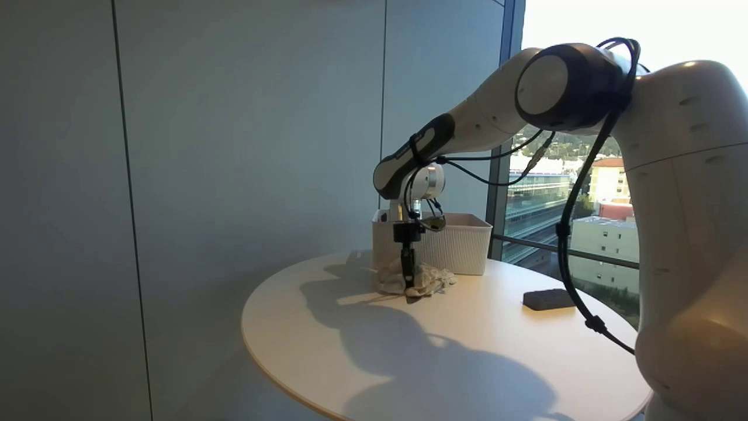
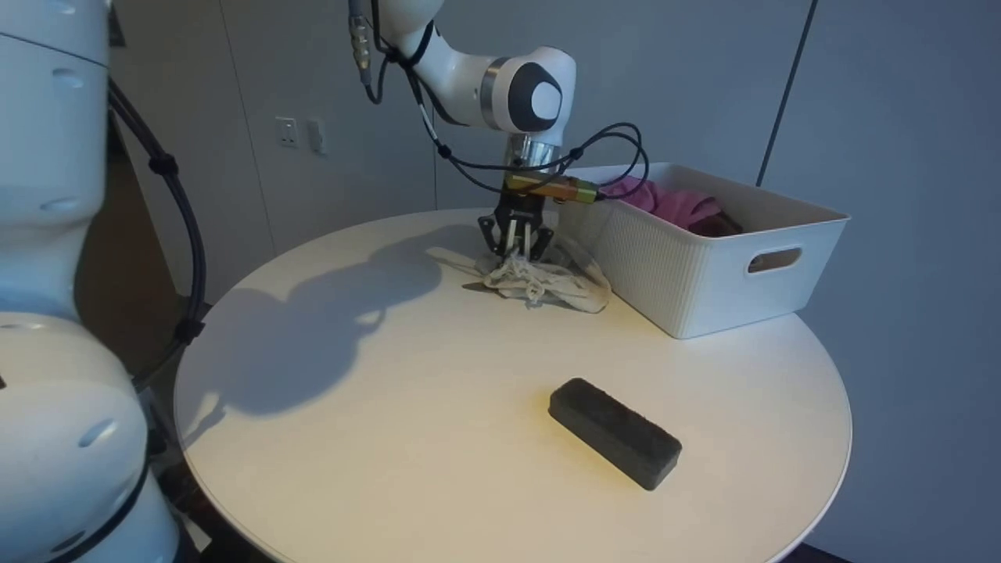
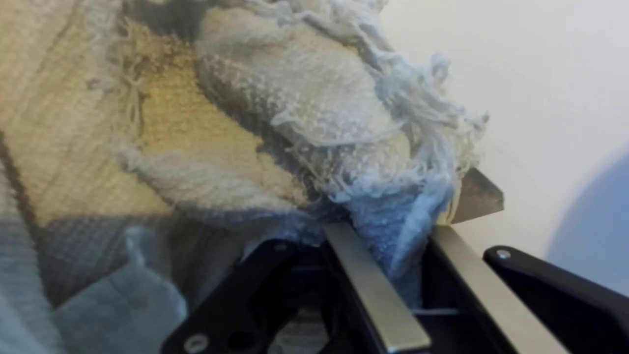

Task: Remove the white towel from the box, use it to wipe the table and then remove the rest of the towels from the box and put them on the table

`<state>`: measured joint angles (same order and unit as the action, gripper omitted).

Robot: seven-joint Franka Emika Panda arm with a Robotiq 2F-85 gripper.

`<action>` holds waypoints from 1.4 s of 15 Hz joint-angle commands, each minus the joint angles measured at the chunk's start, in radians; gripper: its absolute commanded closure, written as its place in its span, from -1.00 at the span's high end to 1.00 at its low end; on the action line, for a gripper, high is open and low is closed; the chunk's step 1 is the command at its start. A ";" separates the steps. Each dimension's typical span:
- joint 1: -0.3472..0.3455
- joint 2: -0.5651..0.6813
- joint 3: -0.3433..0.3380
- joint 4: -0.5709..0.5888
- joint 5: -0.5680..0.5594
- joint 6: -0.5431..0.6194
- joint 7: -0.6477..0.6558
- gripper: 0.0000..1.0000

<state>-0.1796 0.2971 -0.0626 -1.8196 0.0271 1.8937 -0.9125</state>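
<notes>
In an exterior view, a box is standing toward the right rear of the surface, before a wall. A cloth is lying inside it. Just left of the box, a towel is resting on the surface; whether the two are touching, the angle is leaving unclear. The fingers are pointing down, with part of the towel sitting between them. A block is lying in front, apart from both.
</notes>
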 commanded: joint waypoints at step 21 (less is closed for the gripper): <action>0.269 -0.214 0.178 -0.163 -0.230 0.365 -0.173 -0.63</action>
<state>0.0608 0.0687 0.0971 -2.0130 -0.1696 2.1832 -1.1119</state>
